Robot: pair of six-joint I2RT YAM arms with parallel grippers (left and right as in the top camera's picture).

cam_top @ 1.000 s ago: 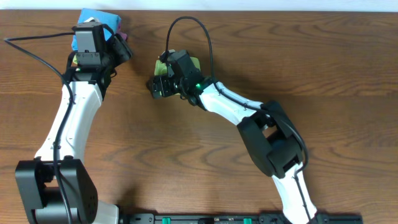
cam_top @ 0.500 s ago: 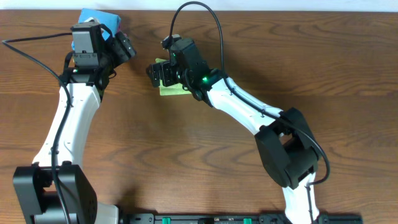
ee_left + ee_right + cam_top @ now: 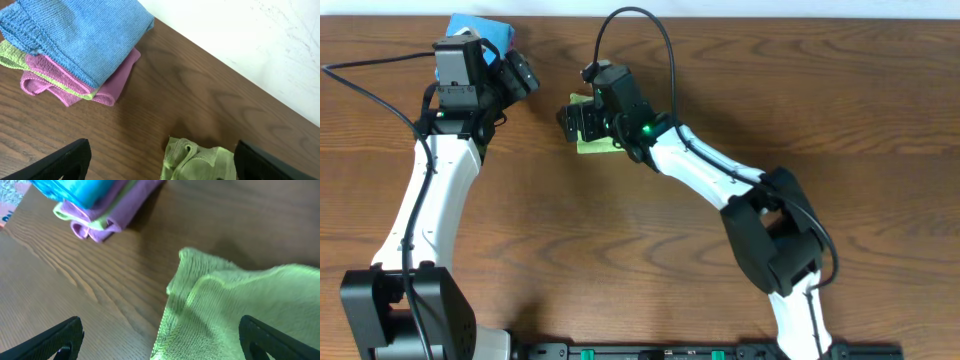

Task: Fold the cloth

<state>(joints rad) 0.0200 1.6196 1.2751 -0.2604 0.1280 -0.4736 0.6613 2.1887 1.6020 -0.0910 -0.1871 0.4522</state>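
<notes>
**Green cloth under the right hand, both hands wide**

The green cloth (image 3: 590,143) lies on the brown wooden desk (image 3: 620,250), on the far side and a little left of the middle. From overhead most of it is hidden by the right hand (image 3: 576,118), which hangs right above it. In the right wrist view the cloth (image 3: 235,310) is rumpled, with a raised ridge running along its left edge. The two black fingertips stand wide apart on either side of it and grip nothing.

The left hand (image 3: 518,73) is at the far left of the desk. Its fingertips, seen at the lower corners of the left wrist view, are also spread wide and hold nothing. The green cloth sits between them at the bottom edge of that view.

A stack (image 3: 75,50) of folded cloths lies in the far left corner, apart from the green cloth. It has a blue cloth (image 3: 75,30) on top, a thin lime cloth (image 3: 12,55) under it, and a pink cloth (image 3: 107,82) at the bottom.
</notes>
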